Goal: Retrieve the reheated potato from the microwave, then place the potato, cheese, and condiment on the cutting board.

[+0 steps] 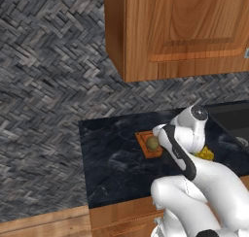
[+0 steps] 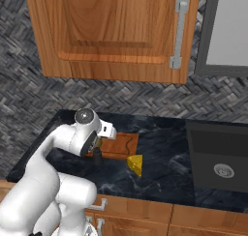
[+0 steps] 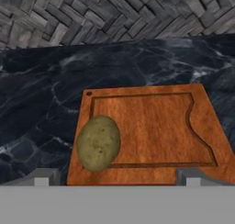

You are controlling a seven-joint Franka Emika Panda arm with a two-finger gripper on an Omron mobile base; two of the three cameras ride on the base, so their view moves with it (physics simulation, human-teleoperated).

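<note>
Hand view is showing the potato (image 3: 98, 143) sitting on the board (image 3: 151, 126), at its edge, apart from my fingers (image 3: 117, 182), which are standing spread and holding nothing. Right base view is showing the cheese (image 2: 136, 164) on the surface (image 2: 164, 148) just off the board, bottle (image 2: 97, 155) beside it; I judge bottle lying nearer for reaching next.

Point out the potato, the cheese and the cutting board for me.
potato (image 3: 98, 143), hand view, middle of its skin.
cheese (image 2: 136, 164), right base view, wedge's front face.
cutting board (image 3: 151, 126), hand view, bare centre of the wood.
</note>
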